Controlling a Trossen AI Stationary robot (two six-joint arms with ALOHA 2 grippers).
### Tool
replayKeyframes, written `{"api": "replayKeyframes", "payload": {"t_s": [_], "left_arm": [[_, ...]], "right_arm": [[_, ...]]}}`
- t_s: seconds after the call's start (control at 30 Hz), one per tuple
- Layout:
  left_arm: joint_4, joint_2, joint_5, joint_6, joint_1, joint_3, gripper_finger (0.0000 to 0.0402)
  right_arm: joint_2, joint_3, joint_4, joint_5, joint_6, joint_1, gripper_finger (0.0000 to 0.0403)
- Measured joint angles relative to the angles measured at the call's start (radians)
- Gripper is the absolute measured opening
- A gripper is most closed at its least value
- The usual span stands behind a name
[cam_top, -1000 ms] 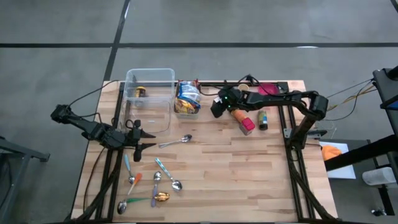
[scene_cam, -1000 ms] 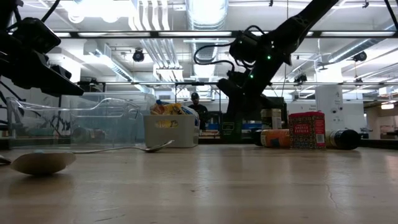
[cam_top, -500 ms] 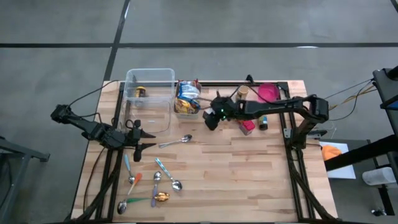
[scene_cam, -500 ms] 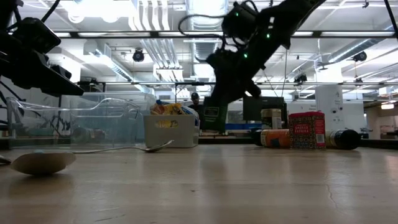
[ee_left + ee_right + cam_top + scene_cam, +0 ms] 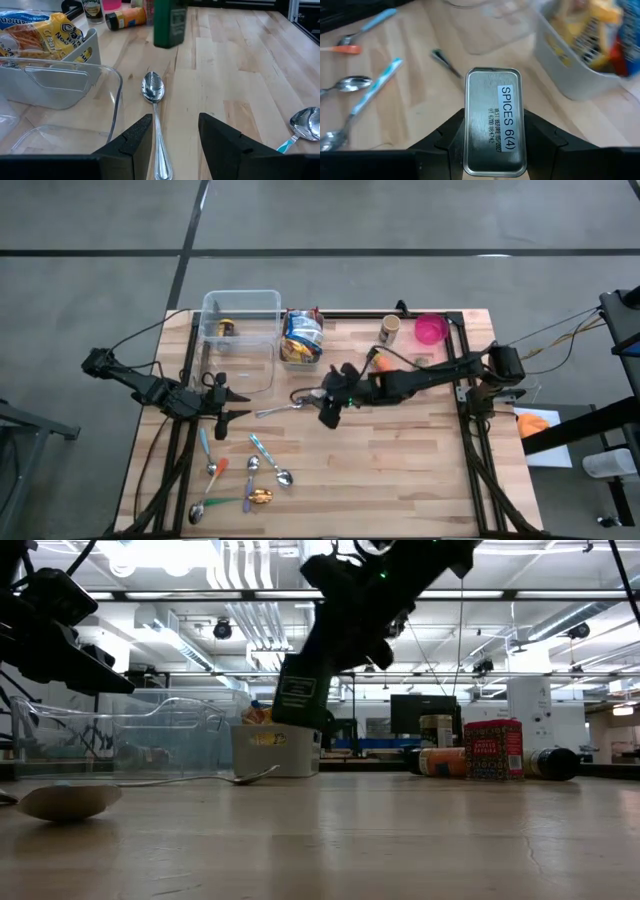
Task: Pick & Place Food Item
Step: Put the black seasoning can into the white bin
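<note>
spice tin (image 5: pixel 494 122) base sticker – "spices 6(4)"; smaller print beside it partly readable, "best before".

The spice tin (image 5: pixel 494 123) shows a dull brushed-metal bottom with a white paper label, the counter (image 5: pixel 400 450) is pale matt wood in jointed strips, the spoon (image 5: pixel 154 95) at its nine o'clock is mirror-glossy metal, and the bin (image 5: pixel 65 95) is clear glossy plastic.

Grey concrete floor (image 5: pixel 400 220), dark seams; exposed ceiling ducts (image 5: pixel 335 560), fluorescent strip lights (image 5: pixel 150 552) overhead.
</note>
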Motion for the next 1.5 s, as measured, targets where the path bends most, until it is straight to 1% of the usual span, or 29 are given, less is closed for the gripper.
{"api": "replayKeyframes", "payload": {"t_s": [0.13, 0.27, 0.57, 0.73, 1.0, 1.5], "left_arm": [[0.000, 0.000, 0.000, 0.000, 0.000, 0.000, 0.0164], [0.000, 0.000, 0.000, 0.000, 0.000, 0.000, 0.0164], [0.000, 0.000, 0.000, 0.000, 0.000, 0.000, 0.0164], [0.000, 0.000, 0.000, 0.000, 0.000, 0.000, 0.0164], [0.000, 0.000, 0.000, 0.000, 0.000, 0.000, 0.0163], [0.000, 0.000, 0.000, 0.000, 0.000, 0.000, 0.0163]], "right_arm": [[0.081, 0.093, -0.010, 0.003, -0.061, 0.035, 0.0146], [0.172, 0.219, -0.074, 0.001, -0.087, 0.059, 0.0146], [0.394, 0.509, -0.265, -0.011, -0.094, 0.092, 0.0146], [0.474, 0.608, -0.318, -0.016, -0.094, 0.097, 0.0146], [0.540, 0.683, -0.336, -0.034, -0.099, 0.097, 0.0146], [0.536, 0.676, -0.340, -0.031, -0.104, 0.095, 0.0146]]}}
